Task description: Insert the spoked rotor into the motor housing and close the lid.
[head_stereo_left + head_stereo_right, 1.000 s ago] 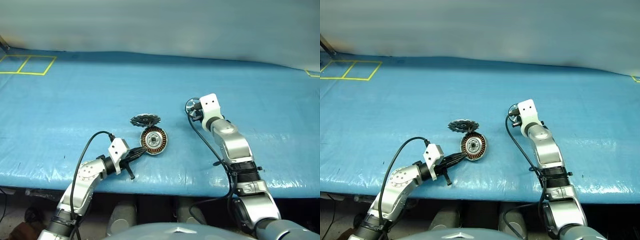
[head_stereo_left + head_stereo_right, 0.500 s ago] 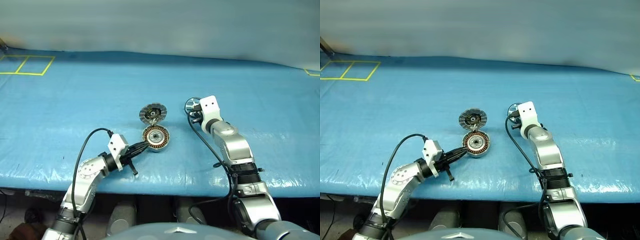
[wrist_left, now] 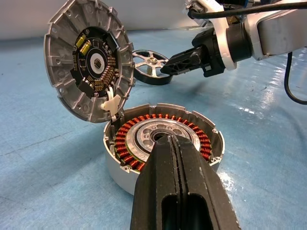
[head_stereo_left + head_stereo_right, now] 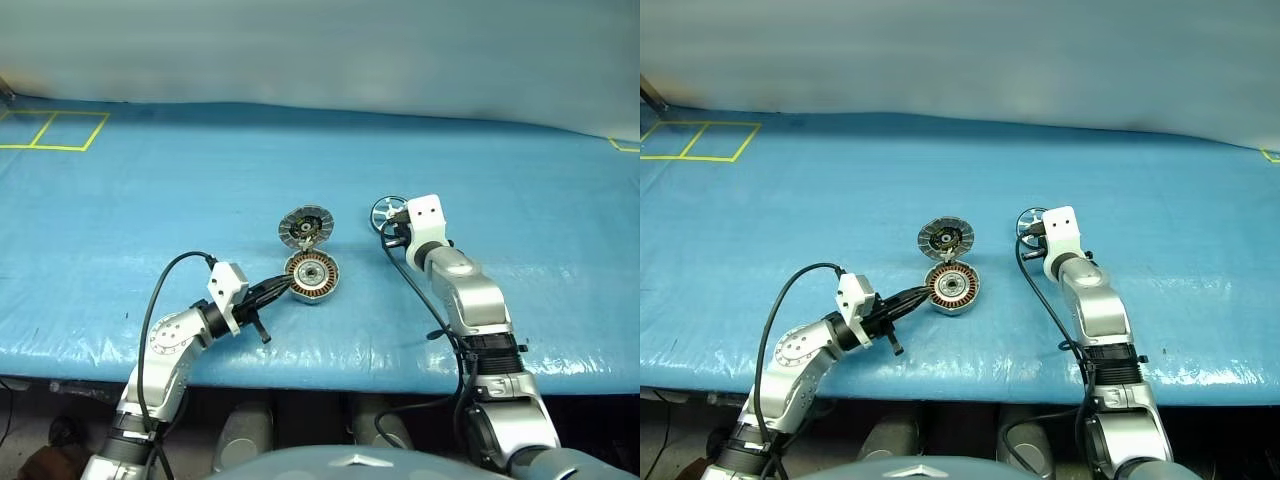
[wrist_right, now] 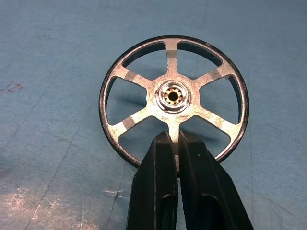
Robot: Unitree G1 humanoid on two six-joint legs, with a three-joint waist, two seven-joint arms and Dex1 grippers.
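On the blue table (image 4: 120,190), the left gripper (image 4: 284,288) has its 2 fingers pressed together at the rim of the motor housing (image 4: 312,277), whose lid (image 4: 306,226) stands open behind it, and to the right the right gripper (image 5: 175,143) pinches 1 spoke of the spoked rotor (image 5: 173,98), near the housing.

Silver arms, white wrist blocks, black cables, black end effector (image 4: 285,286) fingers.
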